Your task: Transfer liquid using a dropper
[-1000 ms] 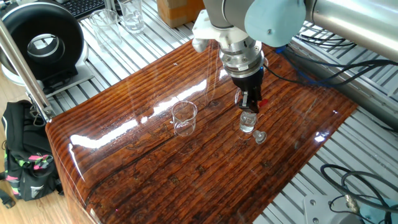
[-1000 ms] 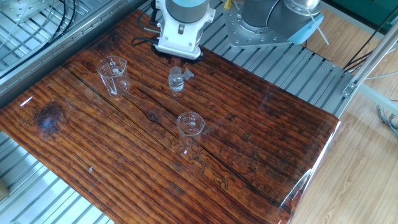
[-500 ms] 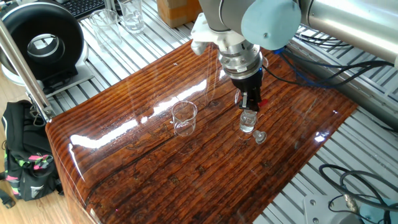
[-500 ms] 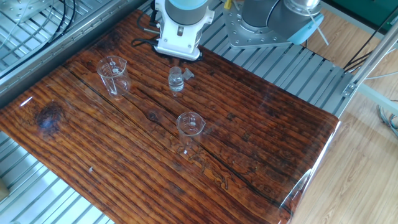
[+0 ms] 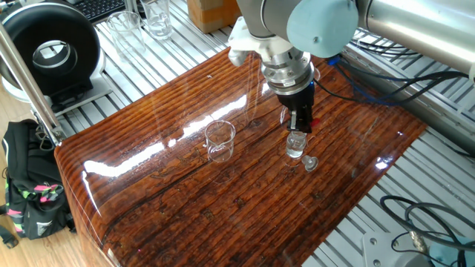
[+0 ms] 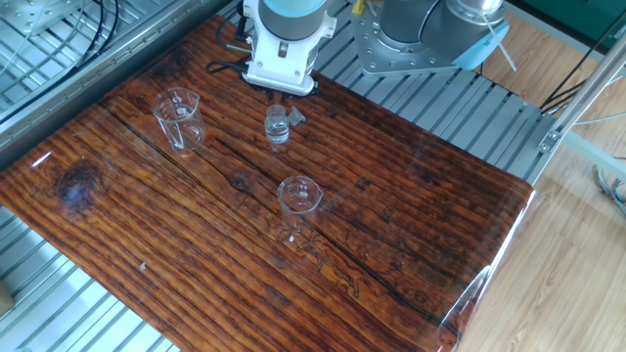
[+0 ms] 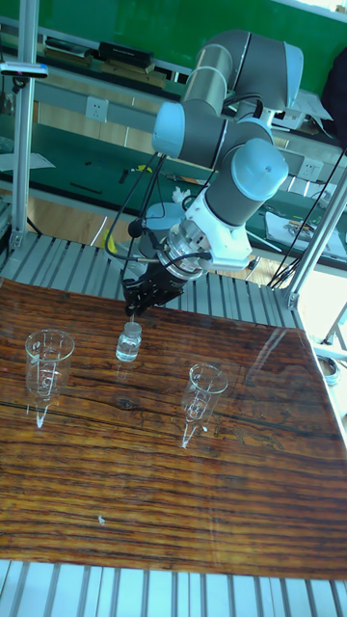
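The gripper [image 5: 300, 123] hangs directly over a small glass bottle [image 5: 295, 145] on the glossy wooden table [image 5: 171, 200], its dark fingers [image 5: 295, 119] pointing down at the bottle's mouth. A spot of red, the bulb of the dropper [image 5: 311, 122], shows just beside the fingers, so they seem to be pinching it, though the clear tube itself is too faint to make out against the glass. From the tall fixed view the gripper [image 7: 135, 298] sits just above the bottle [image 7: 128, 341], and how far apart the jaws stand there I cannot tell. The liquid is hardly visible; I cannot say how much is in the bottle. A small glass stopper [image 5: 309, 162] lies on the wood just beside the bottle. Two clear beakers stand well apart from each other: one [image 6: 178, 118] near the bottle, the other [image 6: 299, 204] nearer the middle of the table
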Controlling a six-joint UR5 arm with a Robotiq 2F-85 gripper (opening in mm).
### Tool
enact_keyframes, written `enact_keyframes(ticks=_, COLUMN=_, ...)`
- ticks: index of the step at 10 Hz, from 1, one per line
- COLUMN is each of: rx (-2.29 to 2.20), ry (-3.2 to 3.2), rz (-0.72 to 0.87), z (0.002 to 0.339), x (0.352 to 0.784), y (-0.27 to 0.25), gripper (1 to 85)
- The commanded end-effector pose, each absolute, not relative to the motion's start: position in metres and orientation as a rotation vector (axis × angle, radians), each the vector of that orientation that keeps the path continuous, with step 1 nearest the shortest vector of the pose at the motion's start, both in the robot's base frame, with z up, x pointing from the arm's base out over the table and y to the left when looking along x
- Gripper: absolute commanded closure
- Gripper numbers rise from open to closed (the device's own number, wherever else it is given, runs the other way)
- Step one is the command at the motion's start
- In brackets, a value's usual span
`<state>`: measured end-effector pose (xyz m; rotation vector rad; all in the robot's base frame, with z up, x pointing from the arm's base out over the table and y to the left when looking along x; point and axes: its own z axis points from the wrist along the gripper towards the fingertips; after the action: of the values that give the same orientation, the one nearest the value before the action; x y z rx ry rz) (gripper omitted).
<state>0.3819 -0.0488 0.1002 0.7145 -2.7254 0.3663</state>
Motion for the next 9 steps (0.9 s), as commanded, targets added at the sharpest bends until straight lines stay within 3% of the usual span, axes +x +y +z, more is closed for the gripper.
enact_keyframes(ticks=1, rx=0.709, ry=-2.731, rz=0.350, z=0.0994, x=0.3817, y=-0.0467, gripper=60.3)
enact_keyframes(ticks=9, rx=0.716, ry=-2.720, rz=0.363, z=0.0956, x=0.3817, y=-0.0510, gripper=61.7)
